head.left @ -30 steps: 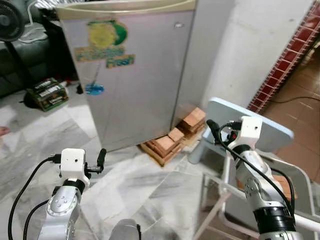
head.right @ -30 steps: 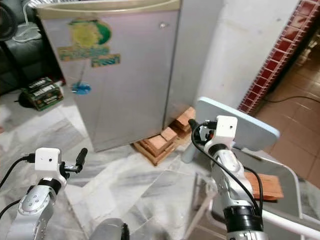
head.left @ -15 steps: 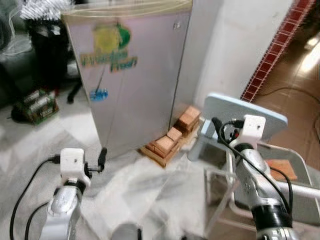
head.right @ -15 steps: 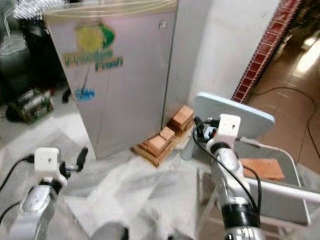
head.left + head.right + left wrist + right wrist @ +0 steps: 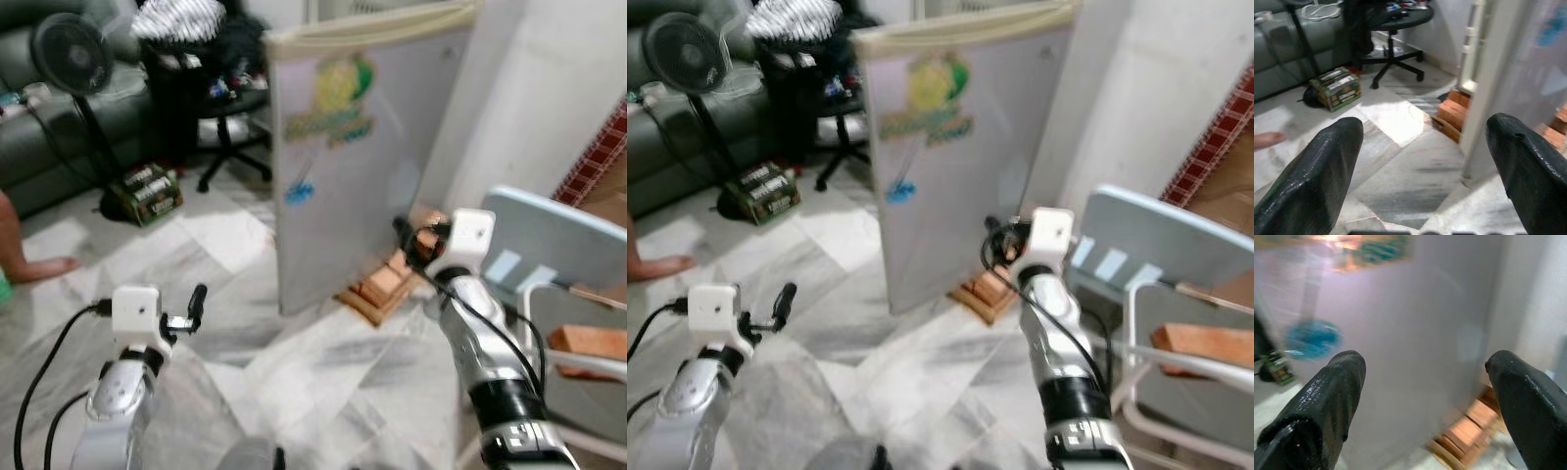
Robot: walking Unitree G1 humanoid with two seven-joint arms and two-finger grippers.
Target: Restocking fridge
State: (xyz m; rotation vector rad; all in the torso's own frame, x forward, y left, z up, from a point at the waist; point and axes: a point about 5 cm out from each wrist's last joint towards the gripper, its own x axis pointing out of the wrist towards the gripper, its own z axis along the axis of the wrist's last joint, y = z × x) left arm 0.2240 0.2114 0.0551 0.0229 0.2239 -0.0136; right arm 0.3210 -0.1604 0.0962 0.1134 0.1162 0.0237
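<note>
A marble-tiled floor point(image 5: 294, 362) carries the fridge point(image 5: 362, 157) on bricks point(image 5: 382, 289), a green box point(image 5: 147, 193), and a fan point(image 5: 73, 59).

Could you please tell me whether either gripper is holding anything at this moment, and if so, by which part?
Nothing is held. The left gripper and the right gripper are both open and empty in front of the fridge.

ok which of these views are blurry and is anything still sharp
Both eye views are soft with motion blur, the fridge stickers smeared; the right wrist view is blurriest, the blue sticker a smudge; the left wrist view is sharpest, the green box and office chair fairly crisp.
</note>
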